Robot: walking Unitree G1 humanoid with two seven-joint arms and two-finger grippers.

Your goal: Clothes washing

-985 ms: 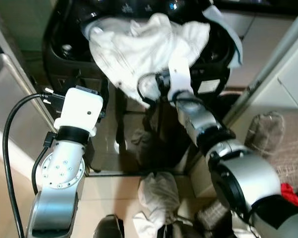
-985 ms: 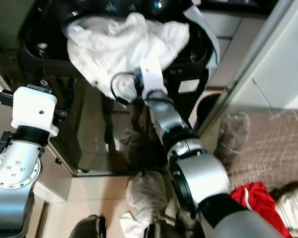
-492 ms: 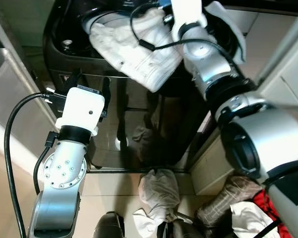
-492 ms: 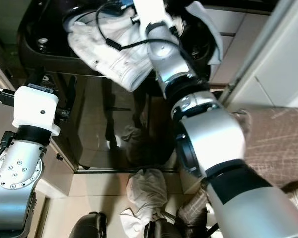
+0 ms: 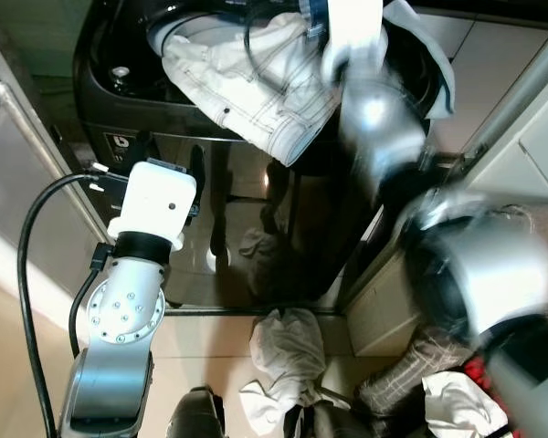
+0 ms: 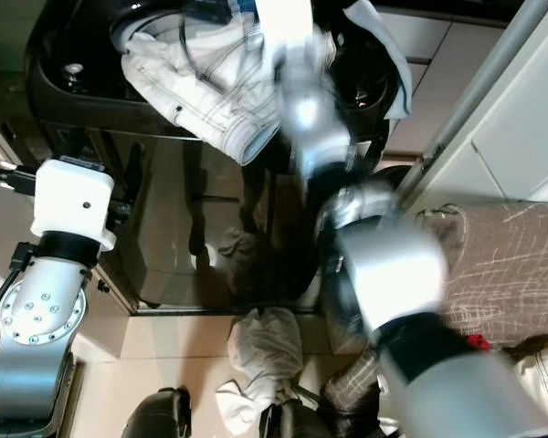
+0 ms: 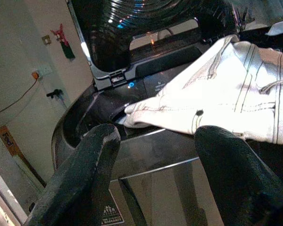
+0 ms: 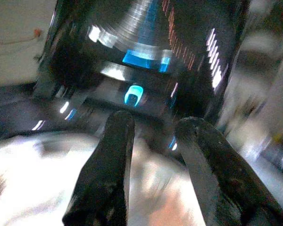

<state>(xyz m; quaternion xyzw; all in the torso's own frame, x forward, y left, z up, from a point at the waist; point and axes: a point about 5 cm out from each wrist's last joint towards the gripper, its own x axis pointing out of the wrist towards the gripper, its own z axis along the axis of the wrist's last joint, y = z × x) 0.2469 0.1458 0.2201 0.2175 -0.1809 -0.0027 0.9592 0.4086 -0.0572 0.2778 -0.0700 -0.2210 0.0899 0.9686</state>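
While the right arm (image 5: 384, 137) is blurred in the head views, it reaches up over the open mouth of the black top-loading washing machine (image 5: 119, 100), where a pair of white jeans (image 5: 256, 82) with dark stitching lies draped over the front rim, one leg hanging down the glossy front panel. In the right wrist view the right claw (image 8: 153, 155) hovers just above the pale fabric (image 8: 33, 193), its two black fingers (image 8: 108, 160) slightly spread with a narrow gap between them and nothing pinched; beyond them glows the machine's blue-lit control panel (image 8: 134, 94).

The left claw (image 7: 155, 160) is held in front of the machine, below the rim, its fingers (image 7: 85, 169) spread wide and empty. Through the gap the left wrist view shows the white jeans (image 7: 226, 103) spilling over the rim, with the raised lid (image 7: 146, 23) standing behind.

The left arm's white wrist block (image 5: 157, 203) sits near the machine's front panel, a black cable (image 5: 32, 237) looping from it. On the floor before the machine lies a crumpled pale garment (image 5: 288, 351), and lower right a brownish checked cloth (image 5: 406, 383) and a white garment (image 5: 457, 406) lie close together. A red garment (image 6: 479, 342) peeks out beside the right arm.
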